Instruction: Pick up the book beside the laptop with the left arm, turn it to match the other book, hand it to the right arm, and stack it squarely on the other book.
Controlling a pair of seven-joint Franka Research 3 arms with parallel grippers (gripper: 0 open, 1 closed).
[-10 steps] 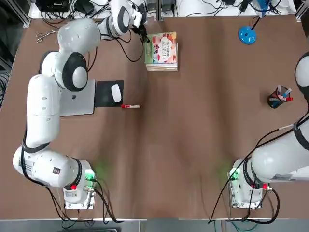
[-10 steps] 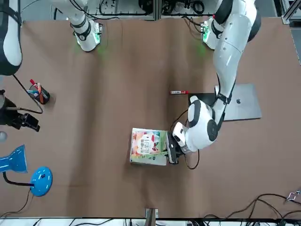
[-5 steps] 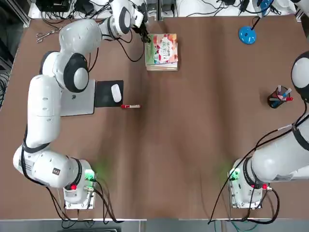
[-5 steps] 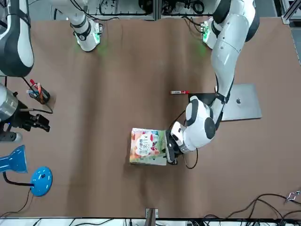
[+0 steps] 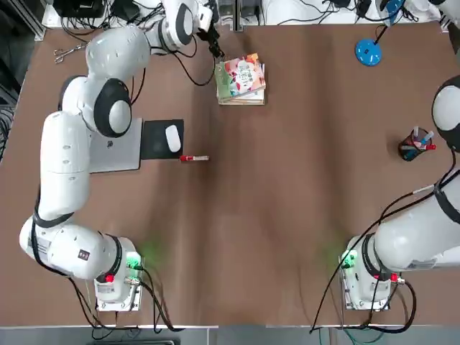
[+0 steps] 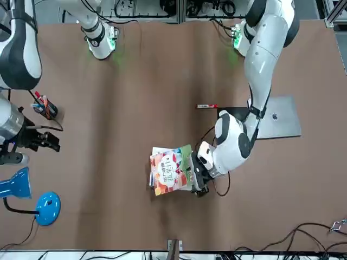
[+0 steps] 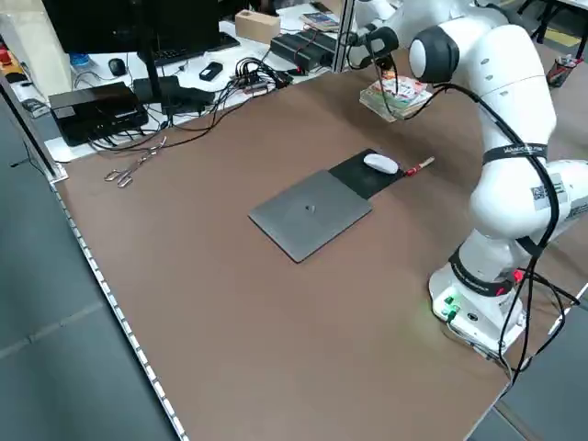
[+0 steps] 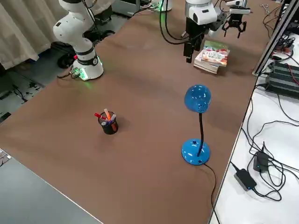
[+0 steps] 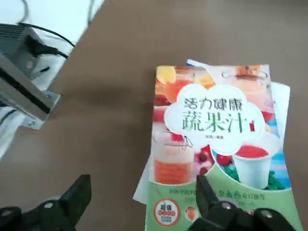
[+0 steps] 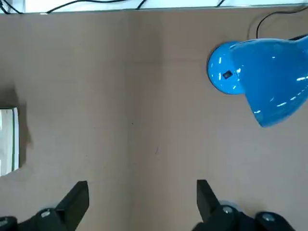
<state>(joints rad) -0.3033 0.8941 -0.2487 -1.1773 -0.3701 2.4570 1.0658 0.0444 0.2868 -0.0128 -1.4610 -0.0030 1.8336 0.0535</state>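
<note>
Now the left gripper's [image 9: 139, 204] dark fingers stand spread, gripping nothing, at the edge of the thin green-bordered paperback book [image 6: 172, 169], which lies skewed atop the thicker white-covered other book [image 5: 244, 98]; the right gripper [image 10: 139, 202] gapes empty.

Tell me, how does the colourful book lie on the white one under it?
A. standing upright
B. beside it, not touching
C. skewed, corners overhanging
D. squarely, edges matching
C: the colourful book rests turned at an angle on the white book, whose edge shows beneath it.
</note>
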